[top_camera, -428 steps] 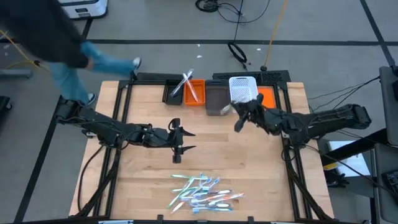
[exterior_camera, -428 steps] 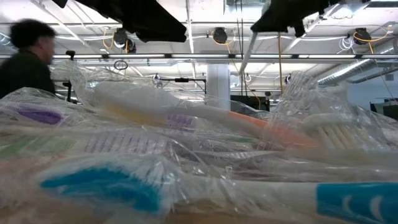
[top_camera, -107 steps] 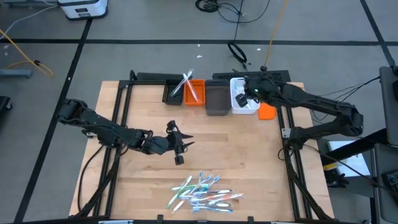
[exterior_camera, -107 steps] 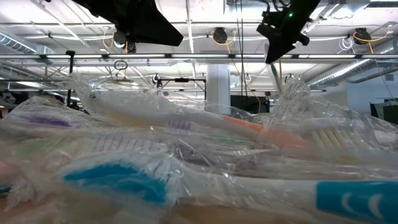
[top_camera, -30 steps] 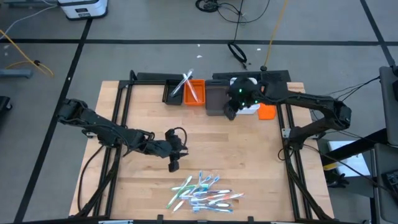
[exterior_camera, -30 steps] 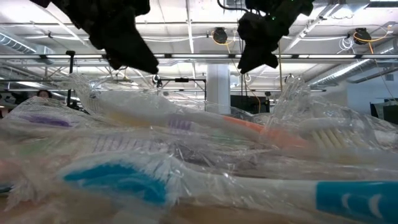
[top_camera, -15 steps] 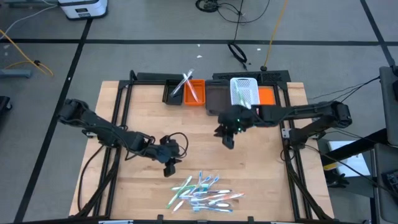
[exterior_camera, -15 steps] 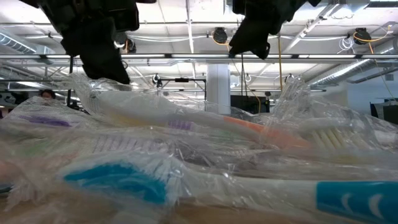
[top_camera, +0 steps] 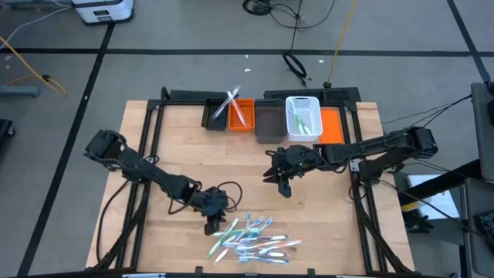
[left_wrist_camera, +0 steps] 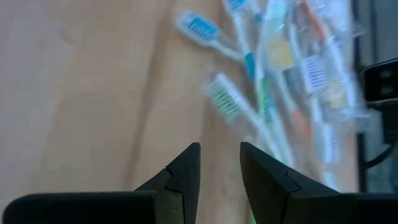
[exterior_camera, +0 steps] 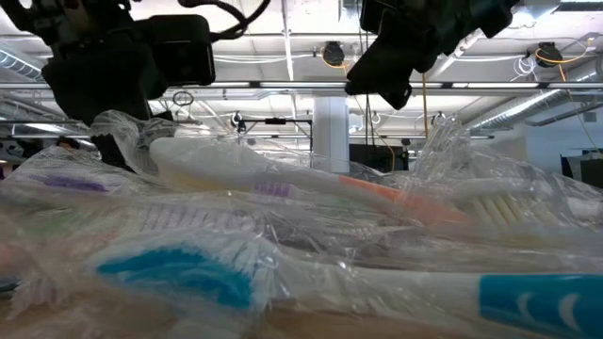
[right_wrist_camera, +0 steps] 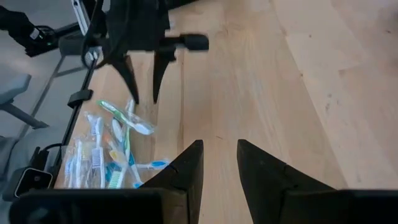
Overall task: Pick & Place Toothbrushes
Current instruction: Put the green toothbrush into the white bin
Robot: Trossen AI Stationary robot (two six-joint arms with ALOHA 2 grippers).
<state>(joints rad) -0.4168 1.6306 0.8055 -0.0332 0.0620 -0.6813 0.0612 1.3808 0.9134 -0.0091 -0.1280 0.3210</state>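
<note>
The toothbrushes (top_camera: pixel 251 239) lie heaped at the counter's (top_camera: pixel 177 147) near edge: light, stiff, slippery in clear wrap. Grasp one mid-handle. Left hand (top_camera: pixel 211 226) beside the pile and right hand (top_camera: pixel 282 184) are parted, empty.

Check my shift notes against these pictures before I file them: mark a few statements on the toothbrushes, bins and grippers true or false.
1. The left gripper holds a toothbrush. False: it is open and empty, beside the pile of toothbrushes.
2. The white basket holds toothbrushes. True.
3. The right gripper hangs over the orange bin. False: it hangs over bare table, open.
4. The orange bin holds toothbrushes. True.
</note>
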